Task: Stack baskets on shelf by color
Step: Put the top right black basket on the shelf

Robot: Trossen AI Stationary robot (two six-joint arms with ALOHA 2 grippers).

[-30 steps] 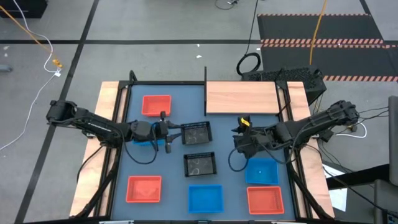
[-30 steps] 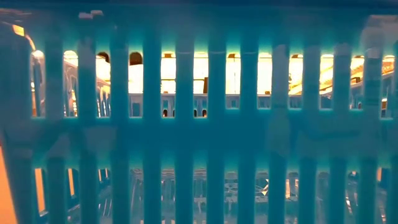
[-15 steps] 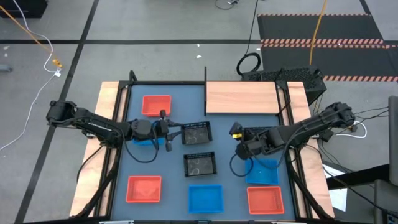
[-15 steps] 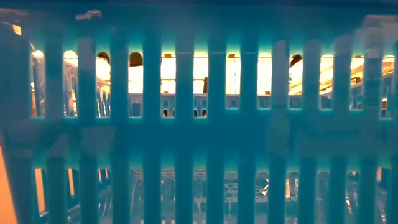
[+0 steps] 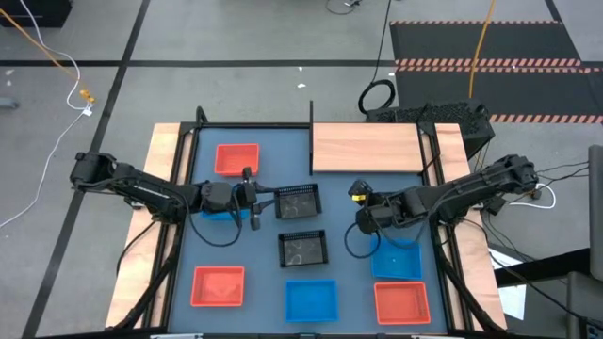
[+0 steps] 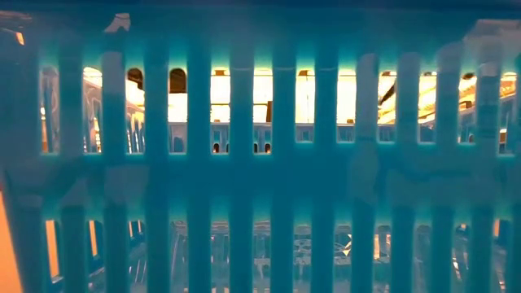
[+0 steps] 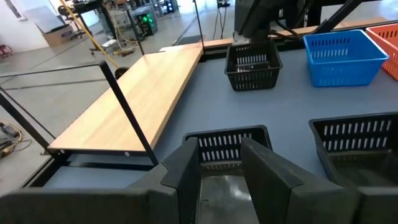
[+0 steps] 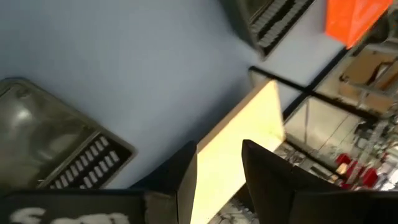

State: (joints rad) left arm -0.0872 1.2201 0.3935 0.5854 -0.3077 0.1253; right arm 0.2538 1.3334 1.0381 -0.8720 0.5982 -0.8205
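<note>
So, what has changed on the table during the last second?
Only the right hand moved: it turned and lowered a little in front of the shelf, holding nothing. The left hand stays at the black basket, and no basket shifted.

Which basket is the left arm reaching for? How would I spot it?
Find the wooden shelf at the table's far edge. Just in front of its left corner sits a black wire-mesh basket, with the left gripper at its side. Its black twin lies nearer, untouched.

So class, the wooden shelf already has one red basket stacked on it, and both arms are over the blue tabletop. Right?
Not quite. In the high view the shelf is bare; no basket sits on it. The nearest red basket rests on the tabletop. Both arms are over the tabletop.
</note>
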